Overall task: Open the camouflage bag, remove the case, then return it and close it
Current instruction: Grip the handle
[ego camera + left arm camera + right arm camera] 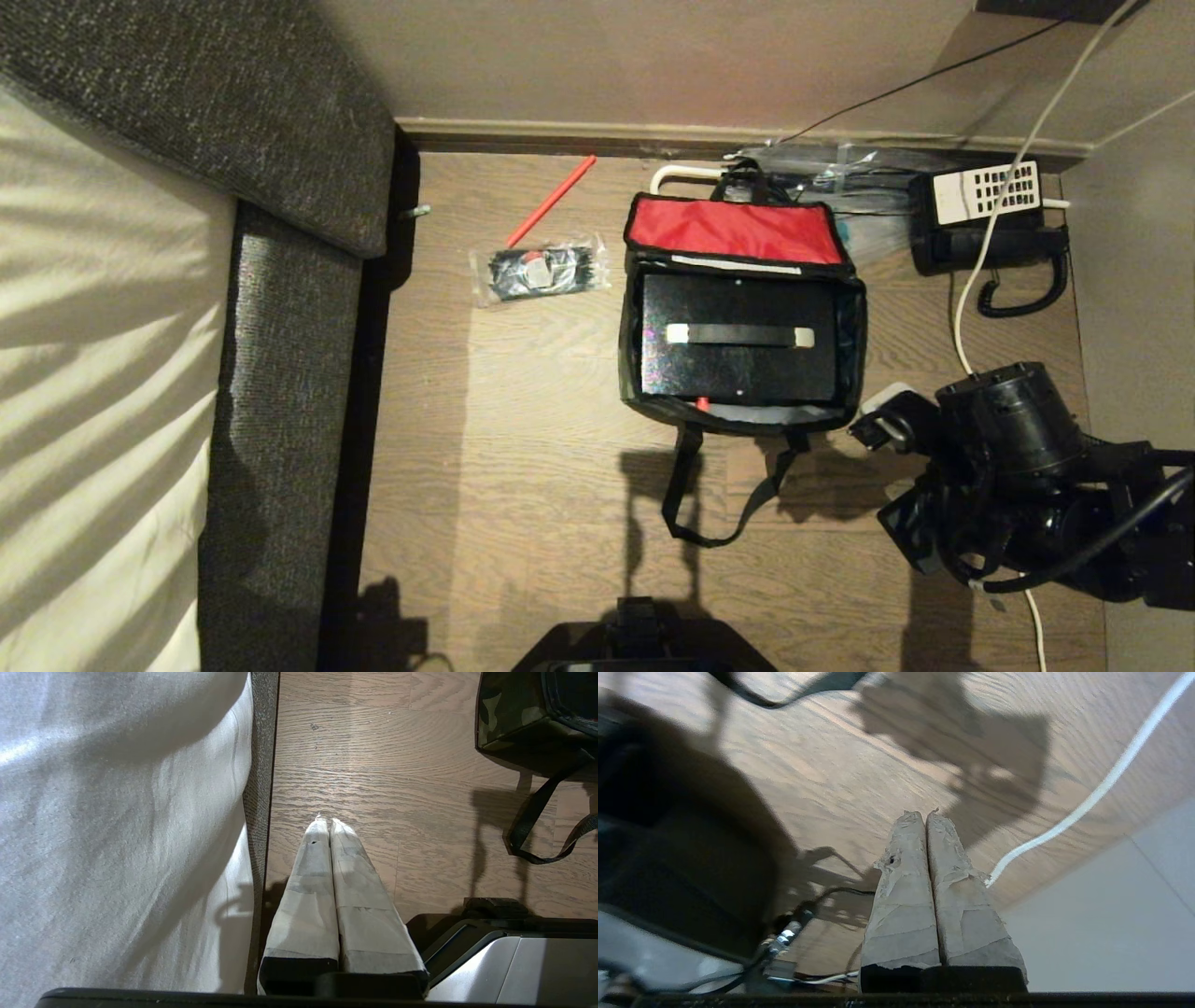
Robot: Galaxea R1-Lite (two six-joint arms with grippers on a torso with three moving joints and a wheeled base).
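The camouflage bag lies open on the floor near the far wall, the case inside it. Left of it lies a plastic packet, with a stick just behind. A telephone sits in the far right corner (cord trailing forward). A bed fills the left side.

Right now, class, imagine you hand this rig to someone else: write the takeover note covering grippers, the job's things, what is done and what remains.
Left gripper: shut, empty, parked over the wooden floor beside the bed.
Right gripper: shut, empty, above the floor right of the bag.
Green camouflage fabric bag: open, red-lined flap folded back.
Flat black hard case: lying inside the bag, strap handle up.
Done: bag opened.
Left: whether the case has been out yet cannot be told; closing the bag remains.
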